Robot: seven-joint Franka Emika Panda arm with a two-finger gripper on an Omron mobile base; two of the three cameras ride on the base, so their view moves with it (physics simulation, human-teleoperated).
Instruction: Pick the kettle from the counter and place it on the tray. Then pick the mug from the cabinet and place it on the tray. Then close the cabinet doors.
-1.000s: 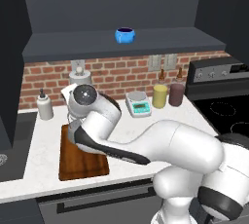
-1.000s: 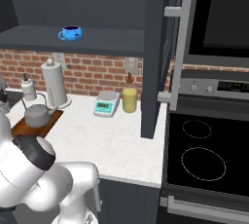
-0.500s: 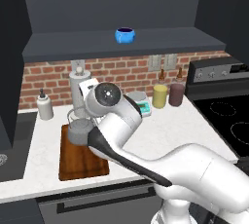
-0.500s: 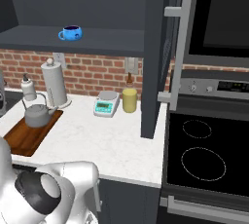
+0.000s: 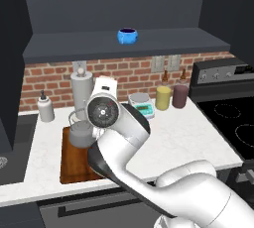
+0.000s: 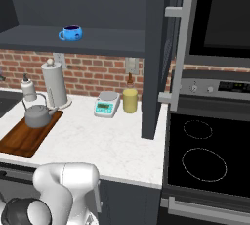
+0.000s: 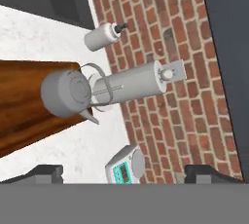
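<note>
Right base view: kettle [image 6: 35,115] sits on the tray's [image 6: 19,141] far end, so the mug [image 6: 71,33] looks to be next; it stands upright on the open cabinet [image 6: 73,40] shelf, handle toward the view's left, well above the counter [image 6: 112,136]. Judged small, rigid, light, probably glazed and slick; a pinch across rim and wall, or around the body clear of the handle, seems safest; too hard a squeeze could skate it off the shelf. Hand view: gripper [image 7: 129,173] stands released, fingertips [image 7: 46,173] spread wide, nothing between them; camera rolled sideways, looking at the kettle and brick wall. Left base view: arm folded high over the tray, wrist raised, below the shelf.
</note>
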